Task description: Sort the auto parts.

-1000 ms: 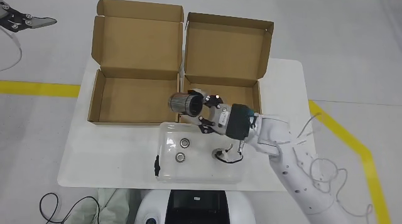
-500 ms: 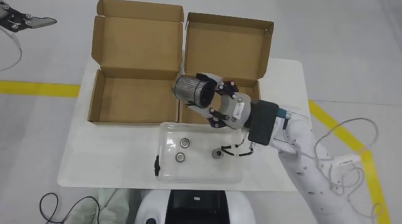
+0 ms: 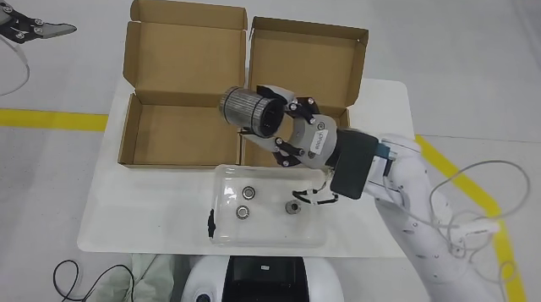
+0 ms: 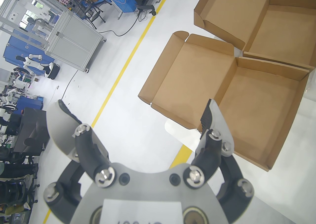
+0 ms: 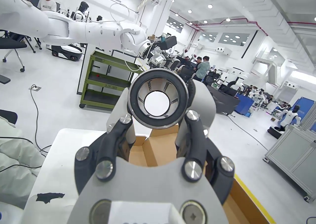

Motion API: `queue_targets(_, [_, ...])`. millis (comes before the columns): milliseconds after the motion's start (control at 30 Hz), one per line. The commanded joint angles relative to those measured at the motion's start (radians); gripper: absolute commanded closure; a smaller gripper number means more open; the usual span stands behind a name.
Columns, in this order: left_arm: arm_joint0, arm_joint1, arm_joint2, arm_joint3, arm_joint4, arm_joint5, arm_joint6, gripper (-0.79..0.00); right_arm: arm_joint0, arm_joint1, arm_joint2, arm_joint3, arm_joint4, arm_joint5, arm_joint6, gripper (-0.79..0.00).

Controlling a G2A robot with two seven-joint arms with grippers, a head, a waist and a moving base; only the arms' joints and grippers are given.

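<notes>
Filter cylinder (image 3: 251,109) is clamped in the right gripper (image 3: 275,120), high above the seam between the left box (image 3: 169,137) and the right box (image 3: 304,69). Its long axis lies level, pointing toward the left box.

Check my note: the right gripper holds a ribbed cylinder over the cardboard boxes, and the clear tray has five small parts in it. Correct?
Not quite: the clear tray holds three small parts, not five, as the top view shows. The rest stands: the right gripper holds the ribbed cylinder over the cardboard boxes.
</notes>
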Motion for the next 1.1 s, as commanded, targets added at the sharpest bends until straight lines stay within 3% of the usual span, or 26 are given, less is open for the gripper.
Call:
queue_targets(0, [0.000, 0.000, 0.000, 0.000, 0.000, 0.000, 0.000, -0.785, -0.001, -0.001, -0.006, 0.007, -0.010, 0.001, -0.012, 0.000])
queue_targets(233, [0.000, 0.000, 0.000, 0.000, 0.000, 0.000, 0.000, -0.785, -0.033, 0.005, -0.011, 0.025, -0.084, -0.011, -0.064, 0.000])
queue_targets(500, [0.000, 0.000, 0.000, 0.000, 0.000, 0.000, 0.000, -0.785, -0.105, 0.015, -0.004, 0.054, -0.095, -0.021, -0.045, 0.000])
queue_targets(800, [0.000, 0.000, 0.000, 0.000, 0.000, 0.000, 0.000, -0.785, -0.173, 0.024, 0.005, 0.109, -0.093, 0.003, 0.026, 0.000])
queue_targets(1067, [0.000, 0.000, 0.000, 0.000, 0.000, 0.000, 0.000, -0.785, -0.160, 0.021, -0.015, 0.185, -0.082, 0.046, 0.116, 0.000])
